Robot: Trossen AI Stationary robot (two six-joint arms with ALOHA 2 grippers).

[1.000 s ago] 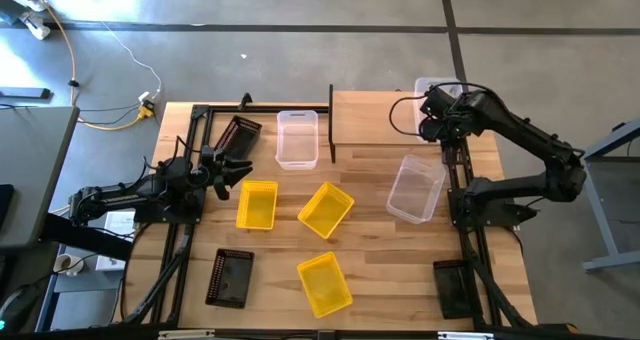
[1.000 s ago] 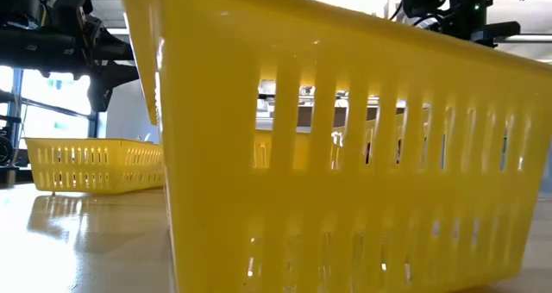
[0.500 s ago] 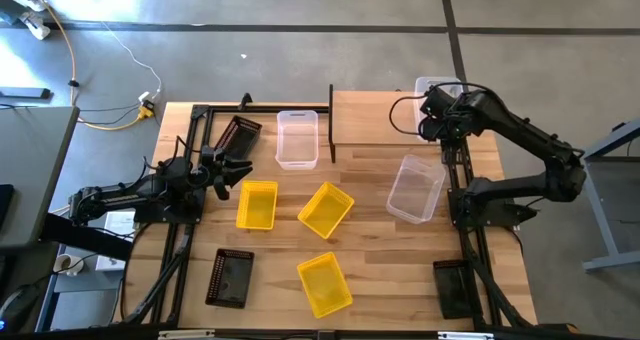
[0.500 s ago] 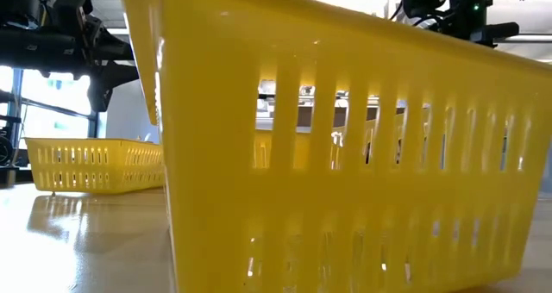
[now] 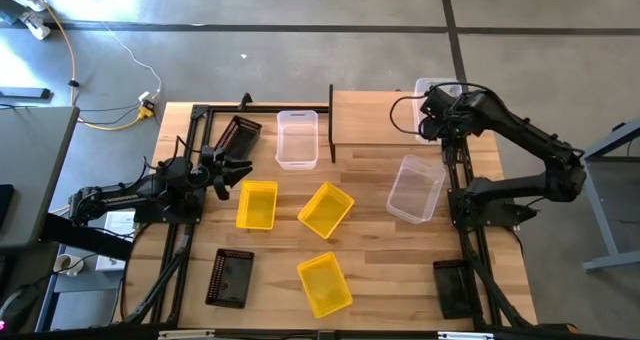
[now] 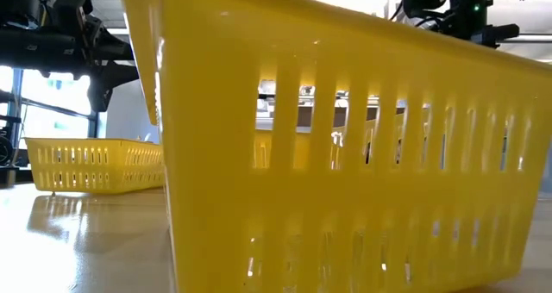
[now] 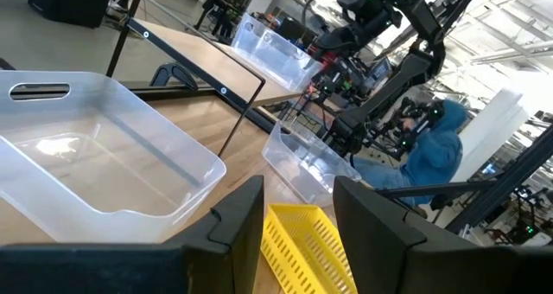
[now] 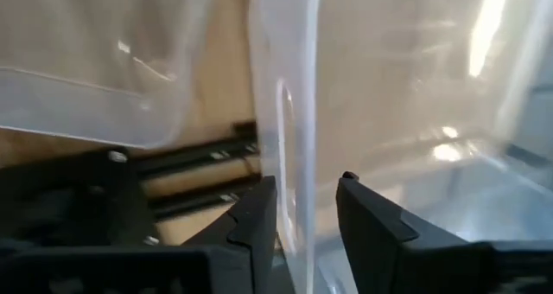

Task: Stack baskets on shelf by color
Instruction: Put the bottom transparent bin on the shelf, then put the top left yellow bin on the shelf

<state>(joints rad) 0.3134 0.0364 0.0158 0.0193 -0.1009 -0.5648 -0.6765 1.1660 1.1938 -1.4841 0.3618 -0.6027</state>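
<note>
- Straddling a clear basket (image 8: 294, 112) wall on the shelf (image 5: 375, 117), upper right: right gripper (image 8: 302, 212), fingers slightly spread.
- Hovering at left: left gripper (image 5: 236, 172), spread, empty.

- The high view looks straight down from above, taking in the whole table (image 5: 370, 230), both arms and the floor around.
- The low view sits at table height, looking level across; a yellow basket (image 6: 345, 155) right at the lens fills most of it.
- The left wrist view looks forward past its own fingers (image 7: 233, 220) across the table to the shelf (image 7: 207, 65) and the far arm, both also seen from above.
- The right wrist view is pressed close to a clear basket (image 8: 294, 112) wall.
</note>
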